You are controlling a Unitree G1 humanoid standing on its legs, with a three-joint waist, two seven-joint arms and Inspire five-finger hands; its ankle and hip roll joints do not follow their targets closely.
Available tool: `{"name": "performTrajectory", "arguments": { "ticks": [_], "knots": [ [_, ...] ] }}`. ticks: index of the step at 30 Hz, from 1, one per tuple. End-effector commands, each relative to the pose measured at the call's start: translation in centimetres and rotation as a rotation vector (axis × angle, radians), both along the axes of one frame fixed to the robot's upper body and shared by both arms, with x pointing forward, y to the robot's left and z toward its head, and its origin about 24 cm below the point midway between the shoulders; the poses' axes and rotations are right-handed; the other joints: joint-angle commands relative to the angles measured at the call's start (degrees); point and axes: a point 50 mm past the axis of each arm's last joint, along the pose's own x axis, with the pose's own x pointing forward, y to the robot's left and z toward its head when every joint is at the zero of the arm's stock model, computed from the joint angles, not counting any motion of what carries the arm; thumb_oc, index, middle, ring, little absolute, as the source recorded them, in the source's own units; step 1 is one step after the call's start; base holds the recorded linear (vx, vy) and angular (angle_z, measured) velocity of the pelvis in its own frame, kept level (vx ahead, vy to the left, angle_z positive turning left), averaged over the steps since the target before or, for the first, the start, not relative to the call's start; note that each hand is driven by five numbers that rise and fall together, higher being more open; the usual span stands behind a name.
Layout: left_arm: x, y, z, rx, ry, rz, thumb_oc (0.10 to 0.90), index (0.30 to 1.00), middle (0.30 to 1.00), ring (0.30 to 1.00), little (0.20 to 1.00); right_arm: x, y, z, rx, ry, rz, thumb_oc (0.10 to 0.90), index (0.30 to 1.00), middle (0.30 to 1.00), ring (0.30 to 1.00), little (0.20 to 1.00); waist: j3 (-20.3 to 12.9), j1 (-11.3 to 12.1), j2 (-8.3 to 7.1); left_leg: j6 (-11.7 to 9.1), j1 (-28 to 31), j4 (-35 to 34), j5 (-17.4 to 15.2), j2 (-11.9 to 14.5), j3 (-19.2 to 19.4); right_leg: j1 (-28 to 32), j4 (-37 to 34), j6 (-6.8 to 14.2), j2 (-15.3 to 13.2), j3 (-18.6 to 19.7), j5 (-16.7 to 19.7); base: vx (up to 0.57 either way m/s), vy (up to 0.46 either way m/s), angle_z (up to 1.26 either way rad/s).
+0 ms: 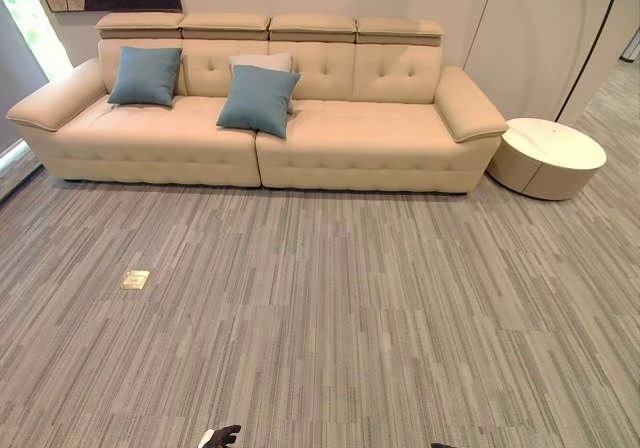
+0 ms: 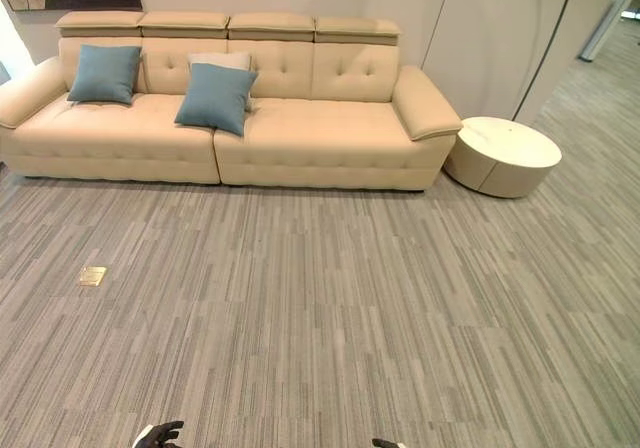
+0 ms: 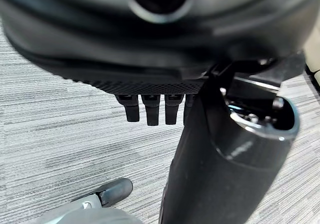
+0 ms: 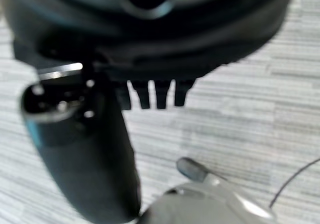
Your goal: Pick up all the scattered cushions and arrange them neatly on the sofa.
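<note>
Robot hand (image 3: 150, 104) empty; cushions (image 1: 258, 99) upright.

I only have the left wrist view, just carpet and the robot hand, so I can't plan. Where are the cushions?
Observer: Three sit on the sofa: the left blue cushion at its left end, the middle blue cushion near the centre, and a beige cushion upright behind that one.
Operator: Is the right robot hand carrying anything?
Observer: No, the right robot hand hangs open over the carpet, holding nothing.
Operator: Anything beside the sofa?
Observer: A round side table stands off its right end.
</note>
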Motion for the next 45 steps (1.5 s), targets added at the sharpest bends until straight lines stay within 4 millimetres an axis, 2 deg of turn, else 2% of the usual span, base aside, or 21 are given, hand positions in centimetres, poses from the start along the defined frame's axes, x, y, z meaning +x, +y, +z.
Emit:
{"name": "performTrajectory", "arguments": {
  "ticks": [1,13,18,21,23,24,25,27,29,30,31,32,33,37,38,39,40,42,43,44,45],
  "knots": [
    [1.6,-1.5,-0.1,-0.016,0.000,-0.083,0.800,0.900,0.900,0.900,0.900,1.0,-0.5,0.2,-0.012,-0.015,0.033,0.800,0.900,0.900,0.900,0.900,1.2,-0.3,0.37,-2.2,0.9,0.1,-4.5,1.6,-0.4,0.7,0.3,4.2,-1.6,-0.1,-1.7,0.05,-0.030,0.00],
    [1.7,-1.3,0.0,-0.017,0.003,-0.072,0.800,0.900,0.900,0.900,0.900,1.4,-0.5,0.3,-0.008,-0.019,0.050,0.800,0.900,0.900,0.900,0.900,2.2,-0.7,0.75,-2.2,1.3,0.1,-4.5,2.6,-0.1,0.0,1.2,3.4,-0.8,0.9,-2.6,0.05,-0.044,-0.05],
    [3.3,-1.5,0.4,-0.026,-0.054,-0.064,0.800,0.900,0.900,0.900,0.900,2.5,-0.8,0.6,-0.019,-0.046,0.064,0.800,0.900,0.900,0.900,0.900,3.8,-0.8,0.80,-2.7,-0.7,0.1,-3.5,3.7,-0.5,-3.1,3.4,2.2,0.4,1.7,-4.0,0.06,-0.121,-0.01],
    [3.8,-1.5,0.6,-0.029,-0.073,-0.065,0.800,0.900,0.900,0.900,0.900,3.5,-1.2,1.0,-0.029,-0.077,0.070,0.800,0.900,0.900,0.900,0.900,5.8,-0.6,0.22,-3.3,-6.4,10.9,-5.7,3.5,0.1,-4.2,5.8,0.9,0.1,2.4,-5.8,0.02,-0.086,0.01],
    [4.8,-1.6,0.9,-0.021,-0.104,-0.091,0.800,0.900,0.900,0.900,0.900,4.5,-1.6,1.4,-0.045,-0.106,0.078,0.800,0.900,0.900,0.900,0.900,8.6,0.2,-0.49,-4.9,-15.0,23.1,-2.4,4.2,0.9,-4.2,6.5,-0.3,-0.3,1.5,-6.5,0.01,-0.131,0.18],
    [5.1,-1.7,1.0,-0.013,-0.112,-0.112,0.800,0.900,0.900,0.900,0.900,4.3,-2.0,1.4,-0.061,-0.095,0.076,0.800,0.900,0.900,0.900,0.900,9.7,0.9,-1.19,-4.4,-20.0,27.5,-0.6,5.1,3.4,-3.5,6.2,-0.7,-0.3,0.7,-7.4,0.07,-0.120,0.20],
    [5.1,-1.7,1.0,-0.013,-0.112,-0.112,0.800,0.900,0.900,0.900,0.900,4.3,-2.0,1.4,-0.061,-0.095,0.076,0.800,0.900,0.900,0.900,0.900,9.6,0.8,-1.14,-4.4,-20.2,27.8,-0.8,5.2,3.4,-3.6,6.2,-0.7,-0.3,0.7,-7.4,0.19,-0.077,0.30],
    [4.6,-1.6,0.9,-0.013,-0.106,-0.099,0.800,0.900,0.900,0.900,0.900,3.3,-2.3,1.2,-0.072,-0.059,0.064,0.800,0.900,0.900,0.900,0.900,8.9,2.1,-1.79,-3.4,-22.9,22.9,-2.1,5.0,6.8,-1.0,4.5,0.2,-0.2,-0.4,-8.0,0.33,0.036,0.40],
    [3.2,-1.1,0.5,-0.011,-0.072,-0.054,0.800,0.900,0.900,0.900,0.900,2.3,-2.0,0.9,-0.062,-0.033,0.054,0.800,0.900,0.900,0.900,0.900,7.6,4.2,-2.15,-3.7,-23.6,13.2,1.2,4.6,7.6,2.3,2.4,1.6,0.3,-1.0,-8.6,0.49,0.128,0.18],
    [2.9,-1.0,0.4,-0.011,-0.059,-0.037,0.800,0.900,0.900,0.900,0.900,2.2,-1.8,0.8,-0.056,-0.029,0.053,0.800,0.900,0.900,0.900,0.900,7.4,5.0,-2.42,-3.9,-24.0,8.9,2.3,4.5,7.0,3.5,1.9,2.1,0.3,-1.1,-8.9,0.61,0.205,0.04],
    [1.9,-0.4,0.2,-0.017,-0.023,0.033,0.800,0.900,0.900,0.900,0.900,2.1,-1.5,0.6,-0.053,-0.019,0.055,0.800,0.900,0.900,0.900,0.900,6.9,7.1,-3.49,-4.4,-25.2,3.6,3.9,4.0,3.6,5.1,2.0,3.1,0.0,-0.6,-9.7,0.42,0.153,-0.06],
    [1.9,-0.4,0.2,-0.017,-0.023,0.033,0.800,0.900,0.900,0.900,0.900,2.1,-1.5,0.6,-0.053,-0.019,0.055,0.800,0.900,0.900,0.900,0.900,7.0,7.1,-3.49,-4.4,-25.1,3.6,3.9,4.0,3.6,5.1,2.0,3.1,0.0,-0.6,-9.7,0.64,0.352,-0.22],
    [-0.1,-0.1,-0.3,-0.014,0.040,0.093,0.800,0.900,0.900,0.900,0.900,1.9,-1.4,0.5,-0.050,-0.018,0.021,0.800,0.900,0.900,0.900,0.900,5.6,7.9,-3.92,-3.6,-23.7,3.7,5.8,2.7,1.3,6.9,2.7,4.7,-0.8,0.9,-9.2,0.45,0.310,-0.32],
    [-0.5,0.8,-0.2,0.006,0.044,0.128,0.800,0.900,0.900,0.900,0.900,2.1,-0.9,0.5,-0.021,-0.045,-0.035,0.800,0.900,0.900,0.900,0.900,4.4,7.7,-5.47,-1.1,-21.9,6.4,4.1,0.5,1.7,3.7,11.1,6.4,-4.3,3.1,-3.5,0.37,0.301,-0.55],
    [-0.1,1.1,0.0,0.013,0.034,0.124,0.800,0.900,0.900,0.900,0.900,2.4,-0.3,0.5,-0.006,-0.051,-0.015,0.800,0.900,0.900,0.900,0.900,4.2,7.7,-6.09,0.2,-20.6,6.8,2.8,-0.6,1.9,1.6,16.9,7.7,-5.8,3.9,0.9,0.46,0.494,-0.28],
    [0.7,1.3,0.2,0.020,0.009,0.104,0.800,0.900,0.900,0.900,0.900,3.1,0.2,0.5,-0.005,-0.057,0.032,0.800,0.900,0.900,0.900,0.900,4.7,6.7,-5.39,2.3,-16.3,6.4,0.2,-1.8,1.9,-3.9,29.8,8.6,-9.0,3.2,8.8,0.50,0.529,-0.05],
    [1.5,1.3,0.4,0.026,-0.014,0.083,0.800,0.900,0.900,0.900,0.900,3.2,0.3,0.6,-0.005,-0.060,0.039,0.800,0.900,0.900,0.900,0.900,5.0,5.9,-4.93,3.3,-14.1,6.1,-1.0,-2.4,1.6,-5.0,33.7,8.2,-9.9,2.6,11.4,0.50,0.495,0.16],
    [3.4,1.6,1.1,0.041,-0.070,0.058,0.800,0.900,0.900,0.900,0.900,3.6,0.3,0.7,0.002,-0.083,0.017,0.800,0.900,0.900,0.900,0.900,5.8,4.3,-3.52,4.3,-10.2,5.5,-3.0,-2.3,1.0,-8.3,41.0,7.3,-10.5,1.6,11.6,0.39,0.286,0.45],
    [3.4,1.6,1.1,0.041,-0.070,0.058,0.800,0.900,0.900,0.900,0.900,3.6,0.3,0.7,0.002,-0.083,0.017,0.800,0.900,0.900,0.900,0.900,5.7,4.2,-3.43,4.2,-10.3,5.5,-3.0,-2.2,0.9,-8.4,40.9,7.3,-10.4,1.5,11.7,0.45,0.222,0.57],
    [5.2,1.9,1.8,0.044,-0.132,0.065,0.800,0.900,0.900,0.900,0.900,3.4,0.6,0.6,0.014,-0.080,0.023,0.800,0.900,0.900,0.900,0.900,6.9,2.2,-2.22,4.3,-5.7,4.1,-4.4,-2.1,-0.4,-12.6,40.3,6.0,-9.4,-0.1,7.0,0.29,0.113,0.53],
    [5.3,1.9,1.8,0.044,-0.132,0.065,0.800,0.900,0.900,0.900,0.900,3.4,0.6,0.6,0.013,-0.080,0.023,0.800,0.900,0.900,0.900,0.900,6.8,2.1,-2.11,4.3,-5.8,4.1,-4.4,-2.0,-0.5,-12.6,40.1,5.9,-9.3,-0.3,7.1,0.42,0.151,0.40]
  ]
}}
